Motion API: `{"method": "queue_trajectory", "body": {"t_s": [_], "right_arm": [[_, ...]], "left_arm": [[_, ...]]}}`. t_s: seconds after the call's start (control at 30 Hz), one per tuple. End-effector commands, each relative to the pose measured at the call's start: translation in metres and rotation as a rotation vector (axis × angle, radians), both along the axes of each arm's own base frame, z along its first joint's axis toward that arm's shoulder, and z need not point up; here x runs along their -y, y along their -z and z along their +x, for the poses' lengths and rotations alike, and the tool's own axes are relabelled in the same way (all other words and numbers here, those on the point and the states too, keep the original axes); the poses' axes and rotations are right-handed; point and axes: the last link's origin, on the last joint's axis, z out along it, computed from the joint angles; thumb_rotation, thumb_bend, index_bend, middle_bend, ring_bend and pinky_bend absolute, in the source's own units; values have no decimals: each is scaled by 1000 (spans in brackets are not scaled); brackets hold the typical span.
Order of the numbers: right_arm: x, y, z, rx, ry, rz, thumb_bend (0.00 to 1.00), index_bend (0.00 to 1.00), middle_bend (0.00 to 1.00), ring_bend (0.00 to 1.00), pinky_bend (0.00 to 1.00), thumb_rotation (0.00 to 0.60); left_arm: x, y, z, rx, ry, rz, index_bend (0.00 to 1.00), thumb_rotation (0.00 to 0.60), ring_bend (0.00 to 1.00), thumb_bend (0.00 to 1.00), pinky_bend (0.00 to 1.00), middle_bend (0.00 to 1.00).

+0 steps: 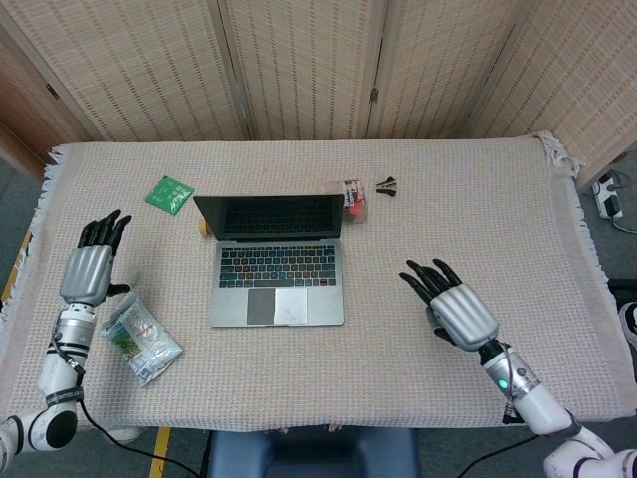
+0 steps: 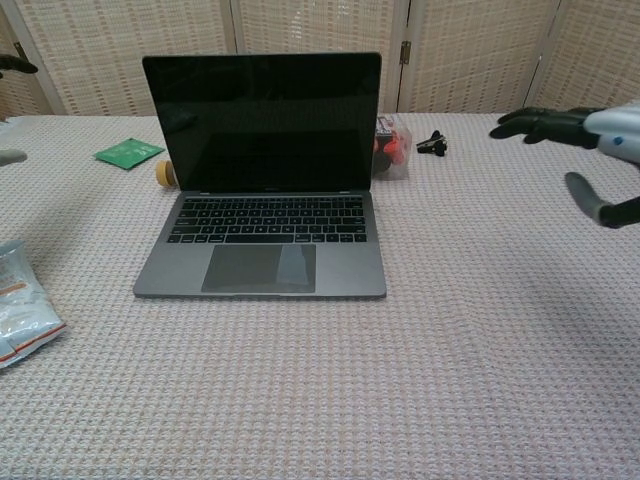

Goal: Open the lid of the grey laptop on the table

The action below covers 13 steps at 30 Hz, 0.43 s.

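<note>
Laptop (image 1: 278, 261) sits mid-surface, lid upright, screen dark, so the task looks done. Left hand (image 1: 90, 271) and right hand (image 1: 453, 304) hang well apart from it, fingers spread, holding nothing (likely clearing away).

Right of laptop (image 1: 277, 261) open cloth is seen; left side is narrowed by bag (image 1: 140, 338), rear by snack pack (image 1: 353, 199) and clip (image 1: 387, 186).
</note>
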Motion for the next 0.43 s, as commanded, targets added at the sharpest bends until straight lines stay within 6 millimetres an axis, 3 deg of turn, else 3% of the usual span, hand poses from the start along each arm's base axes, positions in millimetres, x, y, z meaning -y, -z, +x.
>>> {"method": "queue_trajectory", "body": {"t_s": [0.03, 0.2, 0.43], "right_arm": [[-29, -36, -29, 3, 98, -92, 734, 0, 1, 112, 0, 600], [-59, -64, -55, 37, 164, -195, 733, 0, 1, 107, 0, 600], [-90, -75, -74, 97, 200, -281, 732, 0, 1, 104, 0, 600]], "left_arm": [[35, -9, -18, -10, -16, 21, 20, 600, 0, 354, 0, 0], [82, -17, -39, -15, -55, 58, 39, 600, 0, 355, 0, 0], [130, -25, -47, -4, -69, 83, 45, 600, 0, 355, 0, 2]]}}
